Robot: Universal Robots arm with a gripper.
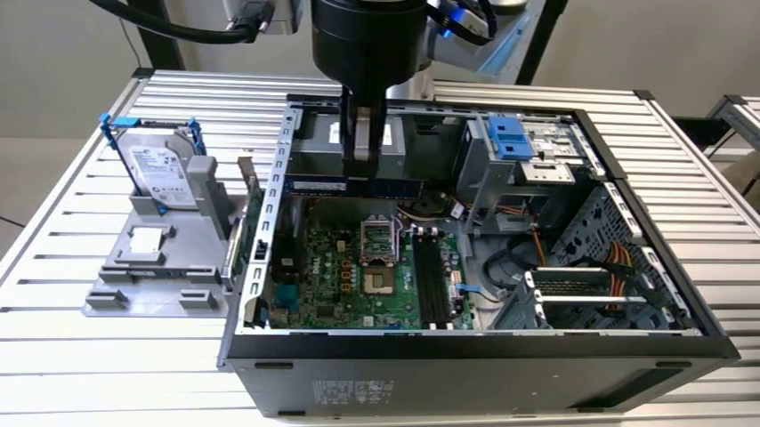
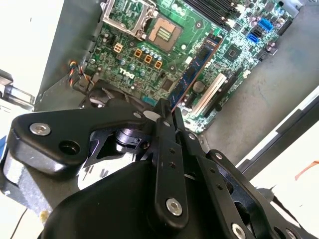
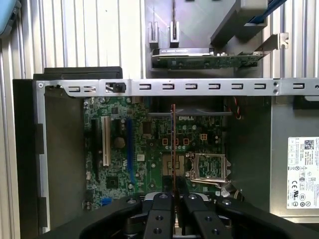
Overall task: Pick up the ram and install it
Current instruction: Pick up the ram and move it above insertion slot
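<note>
**Above the Motherboard: Ram Held in Gripper**

Over the far part of the open case [image 1: 475, 342], the gripper [image 1: 362, 167] hangs with its fingers pressed onto the ram [image 1: 356, 185], pinching it by the upper long edge. The stick is carried on edge, presumably so its lower edge can enter a slot rather than lie flat. In both wrist views it shows as a thin line running out from between the fingers, clear of the motherboard [image 1: 338, 285] below. The slots [image 1: 430, 283] lie nearer and to the right. The ram appears to run crosswise to them and is not yet seated. Left of the case, the hard drive [image 1: 160, 173] stands in its holder, well apart.
</note>
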